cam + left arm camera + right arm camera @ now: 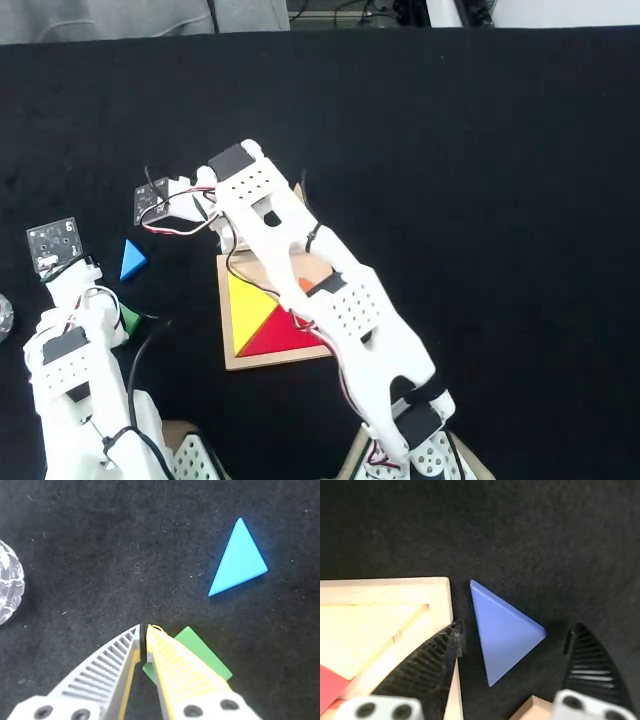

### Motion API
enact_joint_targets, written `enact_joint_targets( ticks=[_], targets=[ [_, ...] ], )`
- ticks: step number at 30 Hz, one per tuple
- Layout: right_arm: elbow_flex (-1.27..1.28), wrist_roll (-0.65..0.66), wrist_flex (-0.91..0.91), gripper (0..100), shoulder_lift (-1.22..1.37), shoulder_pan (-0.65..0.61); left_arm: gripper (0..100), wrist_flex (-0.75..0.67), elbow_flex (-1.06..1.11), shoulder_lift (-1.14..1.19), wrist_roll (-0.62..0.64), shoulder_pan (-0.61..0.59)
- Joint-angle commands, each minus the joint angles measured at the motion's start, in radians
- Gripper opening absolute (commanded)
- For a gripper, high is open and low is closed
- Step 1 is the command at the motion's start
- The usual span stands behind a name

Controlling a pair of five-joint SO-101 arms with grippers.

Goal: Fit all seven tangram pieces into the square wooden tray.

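Right hand (517, 628) spread astride blue triangle (502, 632)

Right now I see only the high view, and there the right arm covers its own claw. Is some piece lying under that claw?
Observer: Yes. A blue-violet triangle lies flat on the black cloth, just outside a corner of the wooden tray, not in it.
Operator: Is the claw open around it?
Observer: The right claw is open. One finger is over the tray's rim, the other is beyond the triangle, and I see a gap on both sides.
Operator: And the left claw, please?
Observer: The left claw is shut, tips together above the cloth. The green piece lies partly beneath one finger.
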Motion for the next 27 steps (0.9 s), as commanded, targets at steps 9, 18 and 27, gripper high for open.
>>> enact_joint_targets(
  ticks=[9,18,27],
  targets=[
    [-0.079,0.06,0.017,31.5,0.068,0.043,3,0.002,-0.047,-0.012,0.003,0.013],
    [-0.14,0.064,0.018,31.5,0.081,0.041,3,0.002,-0.047,-0.012,0.003,0.013],
    [-0.143,0.1,0.018,31.6,0.104,0.021,3,0.002,-0.047,-0.012,0.003,0.013]
  ],
)
